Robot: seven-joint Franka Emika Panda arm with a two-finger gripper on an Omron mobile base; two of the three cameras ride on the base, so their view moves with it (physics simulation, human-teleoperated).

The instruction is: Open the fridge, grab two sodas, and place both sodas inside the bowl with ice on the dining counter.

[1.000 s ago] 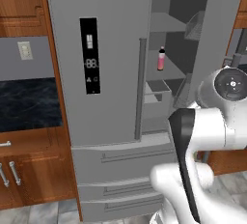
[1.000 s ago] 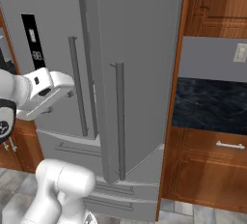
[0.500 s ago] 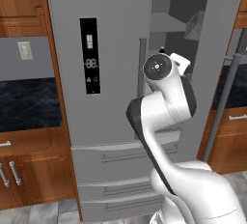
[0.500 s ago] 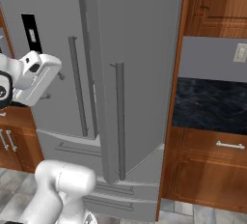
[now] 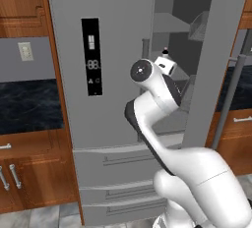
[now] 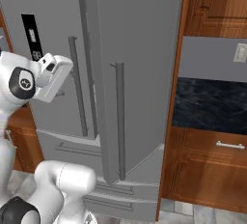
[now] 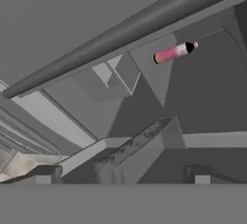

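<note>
The grey fridge (image 5: 118, 20) has its left door with the black display panel (image 5: 92, 56) shut and its right door (image 6: 135, 73) swung open. One pink soda (image 7: 174, 52) with a black cap stands on an inner shelf, some way ahead of my gripper (image 7: 120, 177), which is open with nothing between its dark fingertips (image 7: 46, 174). In the left base view the white hand (image 5: 165, 65) sits at the fridge opening and covers the soda's body, so just its black cap (image 5: 165, 51) peeks above it. The bowl with ice and the dining counter are out of view.
The shut door's long handle (image 6: 119, 117) hangs close to the left of the hand (image 6: 53, 76). Grey shelves and a door bin (image 7: 140, 143) lie inside. Fridge drawers (image 5: 123, 160) sit below. Wooden cabinets (image 6: 212, 170) and dark counters flank the fridge.
The arm has swung up from the lower right to the fridge opening. The hand now covers the soda that showed plainly a second ago. The jaws stayed open.
</note>
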